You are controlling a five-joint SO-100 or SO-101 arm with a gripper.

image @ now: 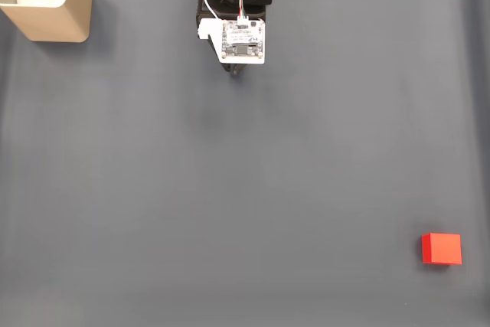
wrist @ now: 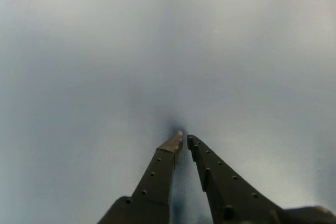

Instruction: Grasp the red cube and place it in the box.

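Plain grey mat (image: 230, 189), seemingly bare.

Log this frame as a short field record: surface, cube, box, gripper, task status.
surface: dark grey mat
cube: red, near the fixed view's lower right corner, alone on the mat
box: tan, open-top, upper left corner of the fixed view, white stuff inside
gripper: tips nearly together, holding nothing, over bare mat
arm: top centre of the fixed view, far from cube and box
task status: cube not yet grasped
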